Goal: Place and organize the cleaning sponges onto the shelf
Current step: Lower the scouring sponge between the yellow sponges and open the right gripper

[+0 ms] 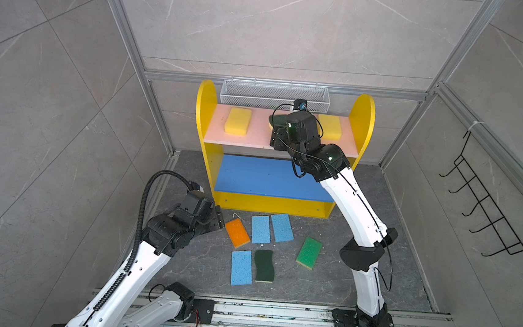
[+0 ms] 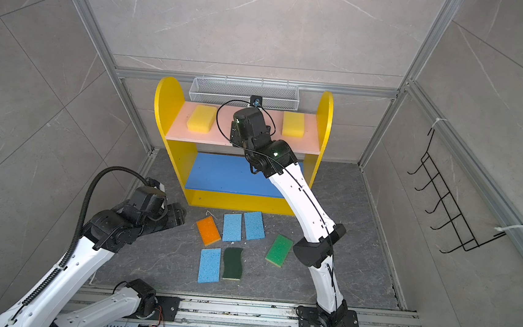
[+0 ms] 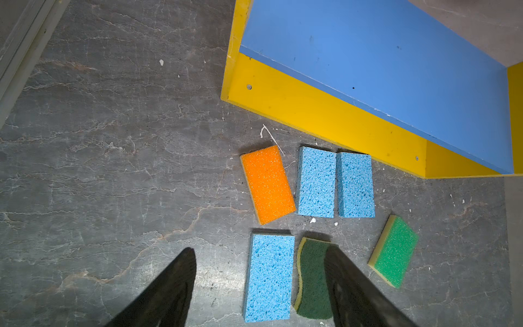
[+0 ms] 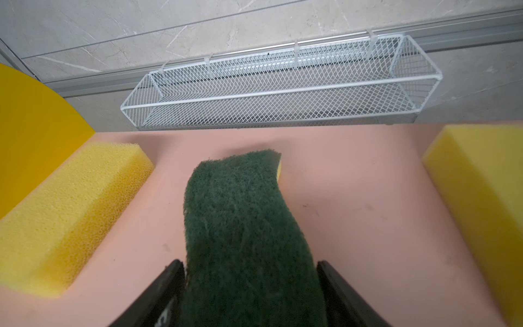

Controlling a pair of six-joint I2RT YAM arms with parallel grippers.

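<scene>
On the shelf's (image 1: 205, 108) pink upper board (image 1: 256, 135) sit two yellow block sponges (image 1: 238, 121) (image 1: 330, 126). Between them lies a wavy dark-green scourer (image 4: 243, 220). My right gripper (image 4: 249, 263) is open, its fingers on either side of that scourer, with a thin gap showing. The blue lower board (image 1: 268, 177) is bare. On the floor lie an orange-topped sponge (image 1: 237, 232), three light-blue ones (image 1: 260, 229) (image 1: 281, 227) (image 1: 241, 267), a second dark-green scourer (image 1: 264, 265) and a bright-green-topped sponge (image 1: 309, 252). My left gripper (image 3: 259, 249) hangs open above the floor, left of these, holding nothing.
A white wire mesh basket (image 1: 275, 95) hangs on the back wall just behind the upper board. A black wire hook rack (image 1: 486, 204) is fixed to the right wall. Aluminium frame posts and tiled walls close in the cell.
</scene>
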